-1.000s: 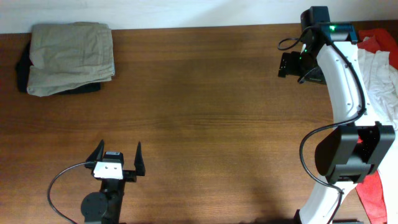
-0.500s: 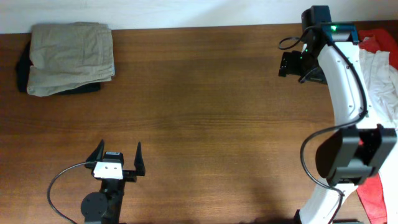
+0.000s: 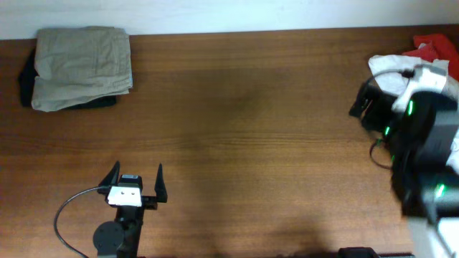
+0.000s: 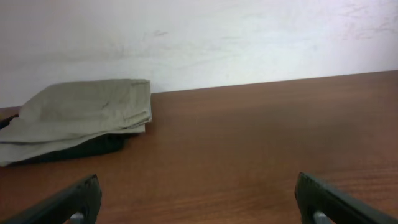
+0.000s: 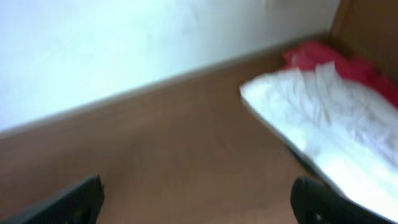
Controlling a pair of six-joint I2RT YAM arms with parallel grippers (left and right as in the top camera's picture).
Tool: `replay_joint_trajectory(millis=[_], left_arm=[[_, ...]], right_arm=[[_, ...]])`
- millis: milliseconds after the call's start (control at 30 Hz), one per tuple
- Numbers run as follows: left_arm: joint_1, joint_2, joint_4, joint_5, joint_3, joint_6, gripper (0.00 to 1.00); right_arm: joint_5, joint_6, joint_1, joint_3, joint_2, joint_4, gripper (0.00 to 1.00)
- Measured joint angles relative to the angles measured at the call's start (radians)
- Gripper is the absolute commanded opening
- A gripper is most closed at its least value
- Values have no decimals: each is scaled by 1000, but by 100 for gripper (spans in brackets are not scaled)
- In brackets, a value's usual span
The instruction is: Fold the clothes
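Observation:
Folded khaki shorts (image 3: 82,64) lie at the table's far left corner on top of a black garment (image 3: 27,82). Both also show in the left wrist view: the shorts (image 4: 81,112) and the black garment (image 4: 87,148). A white garment (image 3: 391,72) and a red garment (image 3: 434,44) lie crumpled at the far right. They show in the right wrist view as white (image 5: 323,118) and red (image 5: 323,56). My left gripper (image 3: 136,183) (image 4: 199,202) is open and empty near the front edge. My right gripper (image 5: 199,202) is open and empty, just left of the white garment.
The right arm (image 3: 423,150) is blurred and stands over the table's right edge. A white wall (image 4: 199,37) runs along the table's back edge. Bare wooden table (image 3: 244,129) lies between the two piles.
The right arm has swung from the far right back toward the front right and is blurred. The white garment shows more. The left arm has not moved.

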Motion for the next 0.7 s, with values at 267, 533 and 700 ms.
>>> replay_joint_trajectory(millis=[267, 533, 700], left_arm=[[0, -3, -3, -7, 0, 0, 99], [0, -2, -3, -7, 0, 0, 99], [0, -2, -3, -7, 0, 0, 99]], right_arm=[[-52, 0, 19, -796, -756, 333, 99], [-107, -5, 19, -1045, -891, 607, 98], [-214, -175, 19, -1051, -897, 570, 99]])
